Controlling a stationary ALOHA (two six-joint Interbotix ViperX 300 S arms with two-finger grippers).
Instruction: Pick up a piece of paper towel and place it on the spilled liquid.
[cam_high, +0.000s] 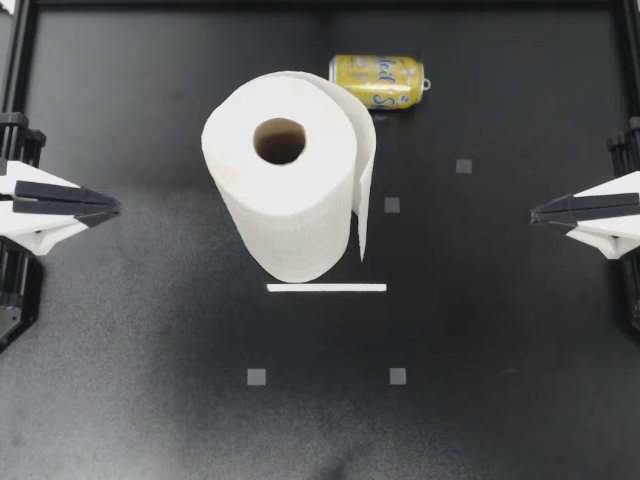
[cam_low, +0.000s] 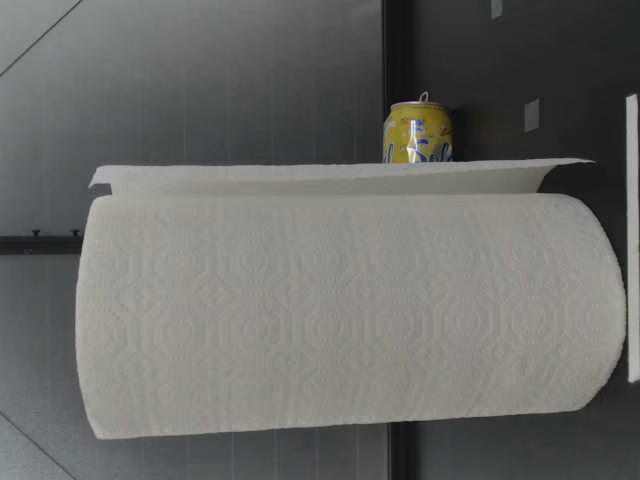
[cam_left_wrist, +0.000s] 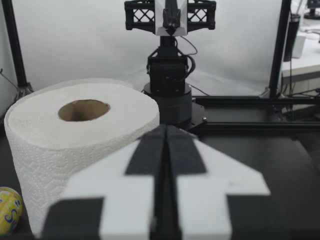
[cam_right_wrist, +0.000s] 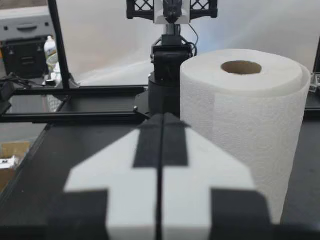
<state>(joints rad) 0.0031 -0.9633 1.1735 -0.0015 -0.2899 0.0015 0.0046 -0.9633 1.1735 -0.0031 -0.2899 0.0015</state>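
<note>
Left claw (cam_high: 114, 207), right claw (cam_high: 536, 212) closed, empty; yellow can (cam_high: 377, 81) sideways beside upright towel roll (cam_high: 298, 222)

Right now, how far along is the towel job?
Nothing done. The paper towel roll stands whole, loose sheet untorn. My left claw and right claw are shut, empty, far from it. Left: grab a sheet, place it; no spill visible by the tipped can.

Left gripper (cam_high: 112, 206), right gripper (cam_high: 538, 211): white angular finger bodies tapering to point, black strips along inner edges. Right arm (cam_left_wrist: 169, 75) in left wrist view: black boxy motor housings, round black base, black lattice bracket (cam_left_wrist: 142, 12), thin black cable (cam_left_wrist: 192, 49).
</note>
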